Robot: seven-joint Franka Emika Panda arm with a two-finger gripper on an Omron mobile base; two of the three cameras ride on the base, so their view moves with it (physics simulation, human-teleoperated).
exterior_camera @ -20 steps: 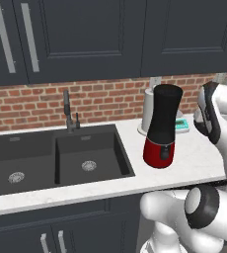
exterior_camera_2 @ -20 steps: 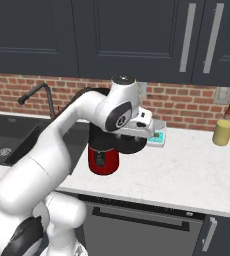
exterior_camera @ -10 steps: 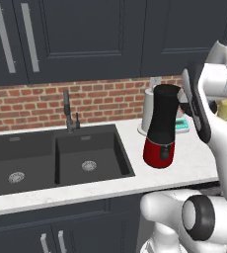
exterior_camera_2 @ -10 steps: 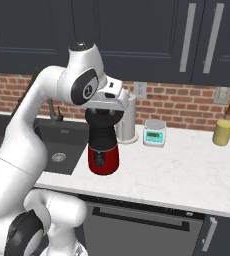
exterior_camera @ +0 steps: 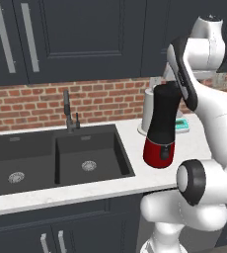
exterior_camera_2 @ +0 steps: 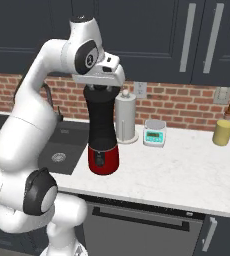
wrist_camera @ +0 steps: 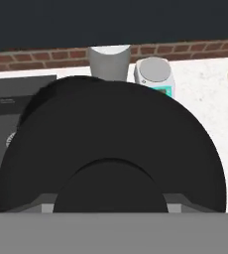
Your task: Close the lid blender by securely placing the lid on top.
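While my gripper (exterior_camera_2: pixel 101 86), pinching the lid (wrist_camera: pixel 111 163) at frame centre, is hovering over the blender (exterior_camera_2: pixel 103 131), misalignment is risking a tilted seat.

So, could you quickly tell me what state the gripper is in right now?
Gripper: shut, sitting right at the top of the blender; whether it is gripping the lid cannot be told.

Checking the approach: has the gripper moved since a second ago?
Yes. In the right base view the gripper has swung left from near the kitchen scale to directly over the blender.
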